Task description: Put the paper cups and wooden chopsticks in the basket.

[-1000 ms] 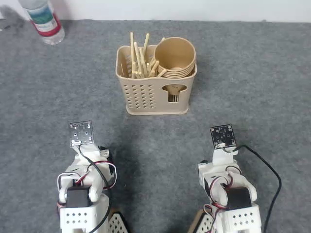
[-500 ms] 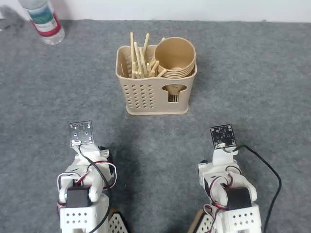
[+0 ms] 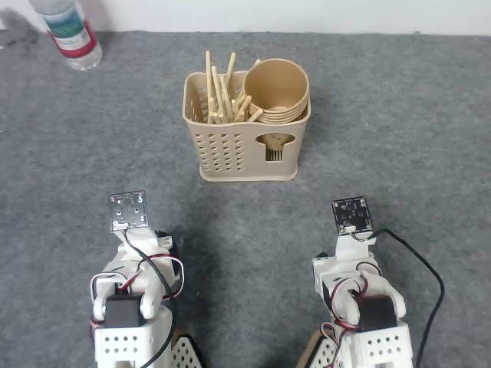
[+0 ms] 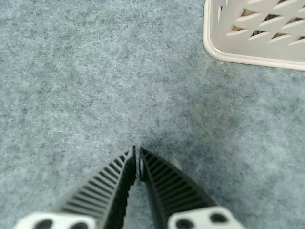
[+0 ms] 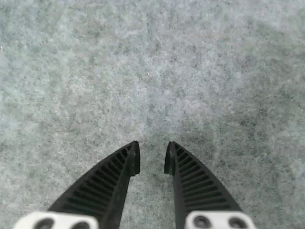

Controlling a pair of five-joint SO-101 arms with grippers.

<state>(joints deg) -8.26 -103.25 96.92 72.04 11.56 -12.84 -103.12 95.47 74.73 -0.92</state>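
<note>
The basket (image 3: 247, 126), a beige plastic one with slotted walls and a cut-out handle, stands on the worktop (image 3: 399, 138) towards its far side, about midway between the two arms. The wooden chopsticks (image 3: 219, 92) stand on end in the half of the basket nearer the left arm. Their long axes are roughly upright and their upper ends fan out above the rim, some leaning towards the cups. The paper cups (image 3: 276, 88) sit nested in one stack in the other half, mouths up. The lower rims show as a stepped edge on the near side. How many cups there are is hard to tell, and the lower ends of the chopsticks are hidden by the basket wall.

The left hand (image 4: 137, 162) hangs low over bare covering. Its ribbed fingers are closed almost tip to tip, with nothing between them. A corner of the basket (image 4: 257, 33) lies ahead of it, cut off by the frame edge. The right hand (image 5: 151, 160) is parted by a narrow gap and grips nothing.

From above, both arms sit at the near edge, well apart from the basket, and their wrist camera boards cover the hands.

The worktop is covered in grey felt-like carpet. A clear plastic bottle (image 3: 67, 27) stands at the far left corner, its top cut off. A pale wall (image 3: 307, 15) runs behind.
</note>
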